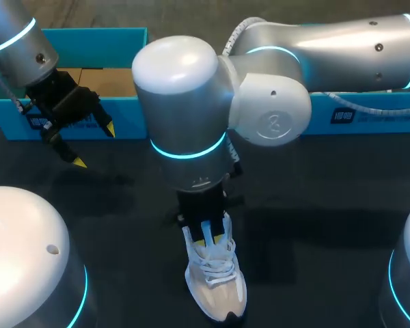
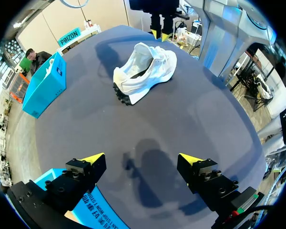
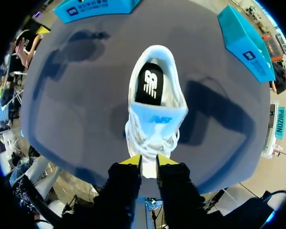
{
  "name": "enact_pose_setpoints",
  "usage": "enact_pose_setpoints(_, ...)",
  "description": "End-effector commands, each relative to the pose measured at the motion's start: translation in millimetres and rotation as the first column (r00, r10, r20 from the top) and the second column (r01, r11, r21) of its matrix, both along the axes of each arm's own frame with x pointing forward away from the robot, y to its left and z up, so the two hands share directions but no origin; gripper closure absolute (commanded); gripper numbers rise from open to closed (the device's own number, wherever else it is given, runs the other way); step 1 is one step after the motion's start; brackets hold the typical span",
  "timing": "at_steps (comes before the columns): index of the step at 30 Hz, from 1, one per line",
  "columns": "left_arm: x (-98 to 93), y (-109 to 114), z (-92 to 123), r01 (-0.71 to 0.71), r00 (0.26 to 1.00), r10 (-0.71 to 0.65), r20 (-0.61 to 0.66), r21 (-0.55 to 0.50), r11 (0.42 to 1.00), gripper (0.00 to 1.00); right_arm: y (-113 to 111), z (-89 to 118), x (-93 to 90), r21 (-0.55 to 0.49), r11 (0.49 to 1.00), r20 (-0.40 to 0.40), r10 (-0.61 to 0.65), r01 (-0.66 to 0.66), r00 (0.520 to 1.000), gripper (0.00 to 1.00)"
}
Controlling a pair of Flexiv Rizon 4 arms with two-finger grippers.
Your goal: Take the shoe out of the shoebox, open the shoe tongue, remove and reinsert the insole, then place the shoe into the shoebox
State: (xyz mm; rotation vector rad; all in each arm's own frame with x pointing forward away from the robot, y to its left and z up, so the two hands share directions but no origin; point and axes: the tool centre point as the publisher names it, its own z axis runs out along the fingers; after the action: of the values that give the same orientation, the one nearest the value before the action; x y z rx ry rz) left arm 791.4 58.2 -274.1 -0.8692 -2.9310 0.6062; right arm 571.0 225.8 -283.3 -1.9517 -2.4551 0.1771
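Observation:
A white shoe (image 1: 215, 283) lies on the dark table, toe toward the front edge. In the right wrist view its pale blue tongue (image 3: 157, 118) stands up ahead of my gripper, and the black insole (image 3: 150, 83) shows in the opening beyond. My right gripper (image 1: 205, 236) comes down on the shoe's laced part, fingers pinched close with white shoe material between them (image 3: 148, 161). My left gripper (image 1: 94, 146) hangs open and empty at the back left, just in front of the blue shoebox (image 1: 123, 115). From the left wrist, the shoe (image 2: 148, 71) lies well ahead of those fingers.
The open shoebox has a brown inside and stands at the back left. A second blue box part (image 1: 369, 113) lies at the back right, partly behind my right arm. Dark bare table (image 1: 123, 225) lies between the left gripper and the shoe.

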Motion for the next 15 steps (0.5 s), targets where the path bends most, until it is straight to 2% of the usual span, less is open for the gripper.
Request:
enact_pose_setpoints(1, -1.3, 0, 0, -0.001, 1.0, 0.001, 0.003, 0.003, 1.0, 0.0, -1, -7, 8.6, 0.012, 1.0, -0.009, 0.011, -0.011, 1.0, 0.87)
enact_pose_setpoints(9, -1.3, 0, 0, -0.001, 1.0, 0.001, 0.003, 0.003, 1.0, 0.0, -8, -18, 26.0, -0.003, 1.0, -0.022, 0.008, -0.008, 1.0, 0.87)
enact_pose_setpoints(15, -1.3, 0, 0, -0.001, 1.0, 0.001, 0.003, 0.003, 1.0, 0.0, -6, -33, 43.0, 0.031, 0.999, -0.044, 0.039, -0.038, 0.998, 0.87)
